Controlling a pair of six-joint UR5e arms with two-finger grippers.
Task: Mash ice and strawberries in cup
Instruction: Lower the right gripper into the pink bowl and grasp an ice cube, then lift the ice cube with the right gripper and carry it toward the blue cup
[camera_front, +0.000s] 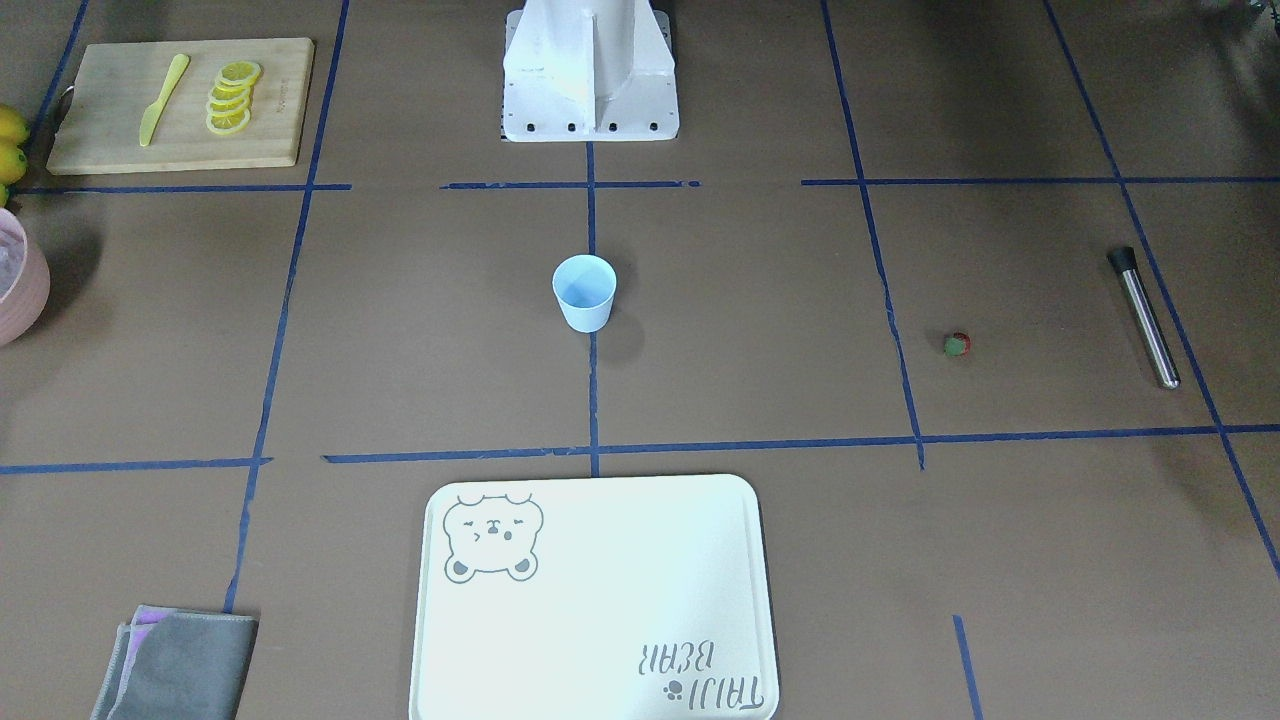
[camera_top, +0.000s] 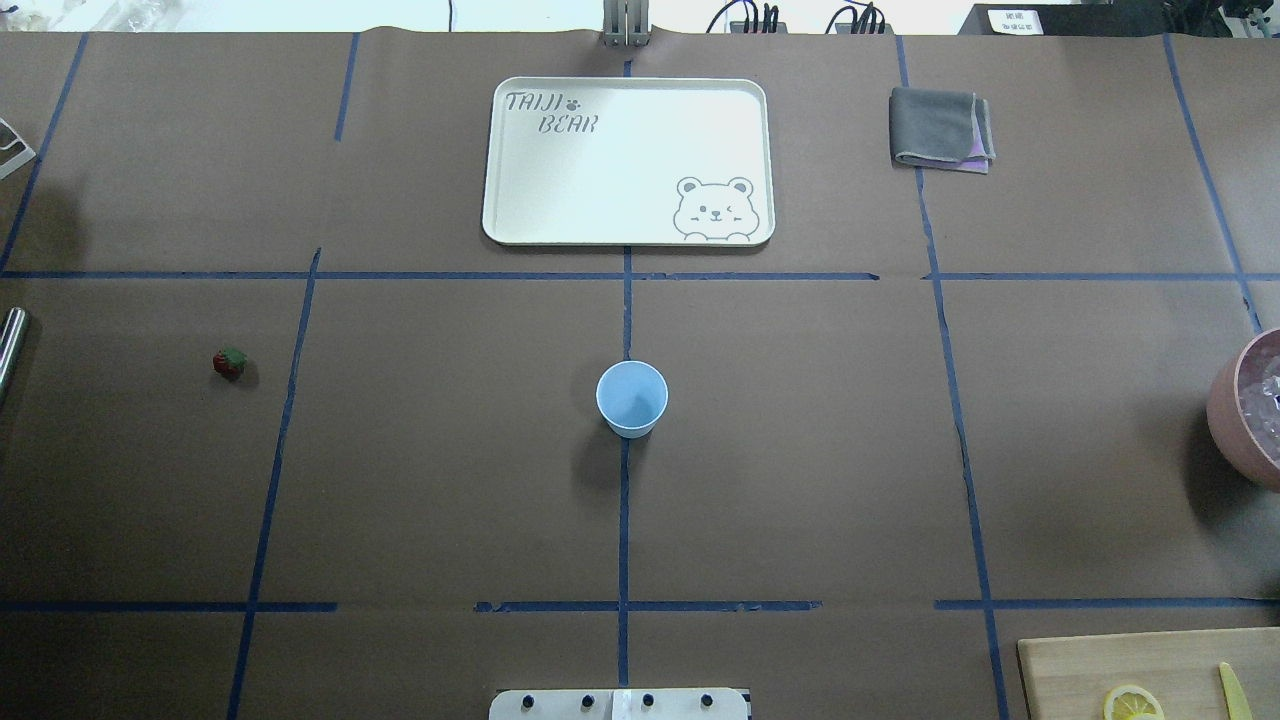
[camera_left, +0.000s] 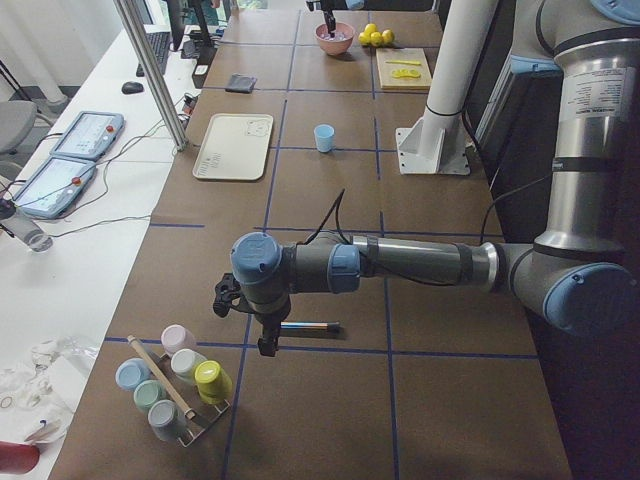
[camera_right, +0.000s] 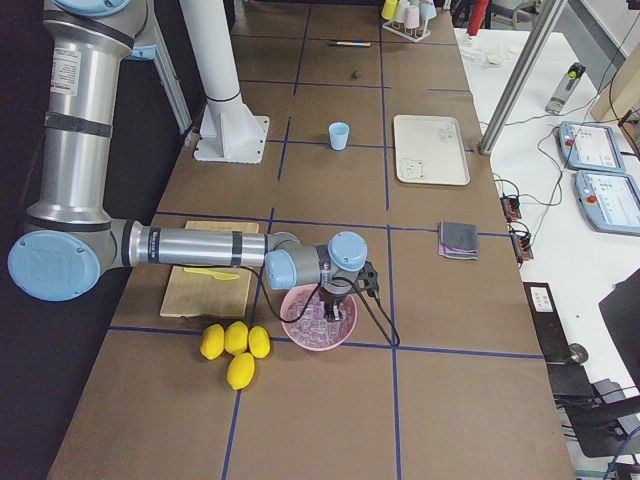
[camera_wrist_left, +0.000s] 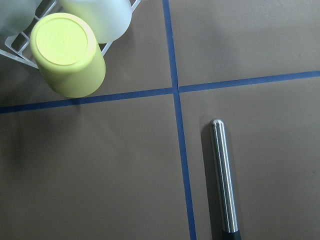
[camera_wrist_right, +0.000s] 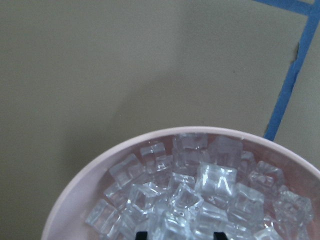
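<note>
The cup (camera_top: 631, 398) stands upright alone in the middle of the counter (camera_top: 800, 480), with bare brown surface on every side of it. One strawberry (camera_top: 229, 363) lies well toward the left end. One steel muddler (camera_front: 1145, 318) lies flat beyond it, nearer that end.

The ice (camera_wrist_right: 200, 195) is heaped in one pink bowl (camera_right: 300, 338) at the right end, too many cubes to count. The right gripper (camera_wrist_right: 180, 236) hangs over the bowl. Its fingers (camera_wrist_right: 141, 235) show as two dark tips set apart, with nothing between them but the heap below.

The left gripper (camera_left: 265, 345) hovers above the muddler near the left end. Whether its fingers are open or closed cannot be told.

Along the operators' edge sit one white tray (camera_top: 500, 200), at mid-length, and one folded grey cloth (camera_top: 935, 125), toward the right. In the right corner on the robot's side lies one wooden board (camera_front: 280, 100) bearing five lemon slices (camera_front: 231, 97) and one yellow knife (camera_front: 163, 98). Four whole lemons (camera_right: 236, 345) lie at the right end beside the bowl. A rack with six pastel cups (camera_left: 170, 385) occupies the left end.
</note>
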